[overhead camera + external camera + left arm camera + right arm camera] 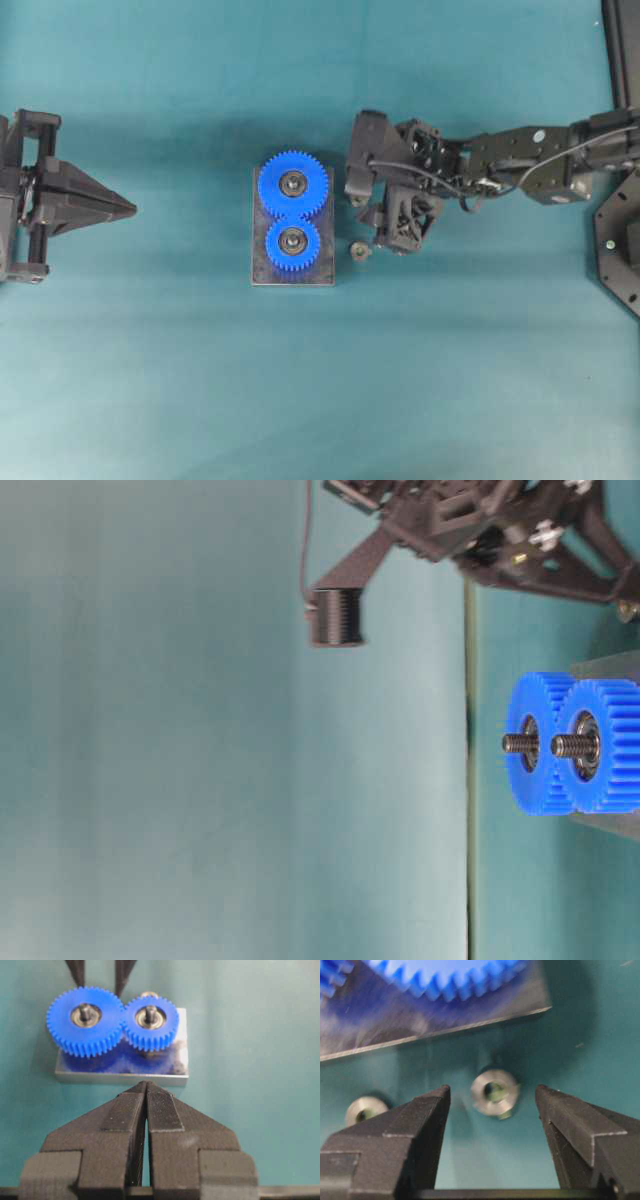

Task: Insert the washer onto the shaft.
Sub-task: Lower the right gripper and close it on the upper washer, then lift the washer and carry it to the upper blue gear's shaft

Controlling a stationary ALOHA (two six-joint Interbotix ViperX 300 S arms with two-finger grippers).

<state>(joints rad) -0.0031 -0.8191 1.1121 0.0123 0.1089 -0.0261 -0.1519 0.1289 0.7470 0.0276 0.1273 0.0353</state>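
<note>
The washer, a small silvery metal ring with a dark bore [494,1092], lies flat on the teal table [200,400] just off the edge of the grey metal base plate [260,275] that carries the two blue toothed gears. In the right wrist view it sits at about twelve o'clock from the right gripper [492,1097], centred in the gap between the two black jaws, which stand wide apart and hold nothing. Being flat, the ring has no long axis in the table plane, and its bore seems to point upward; it looks slightly blurred. A second silvery ring [365,1109] lies at about nine o'clock from the washer, outside the left-hand jaw, near enough that a careless closing might nudge it.

In the overhead view the washer [359,250] lies at about two o'clock from the smaller blue gear [293,243] and its shaft [293,239], a short steel stub rising from the hub; the larger blue gear [295,184] stands at twelve o'clock from the smaller one. The right gripper [368,228] is just beside the washer, so this arm is clearly the nearer. The left gripper [146,1091] is well apart at nine o'clock from the plate, its jaws pressed together and empty. The coming move looks to be a straight descent and closing on the washer.
</note>
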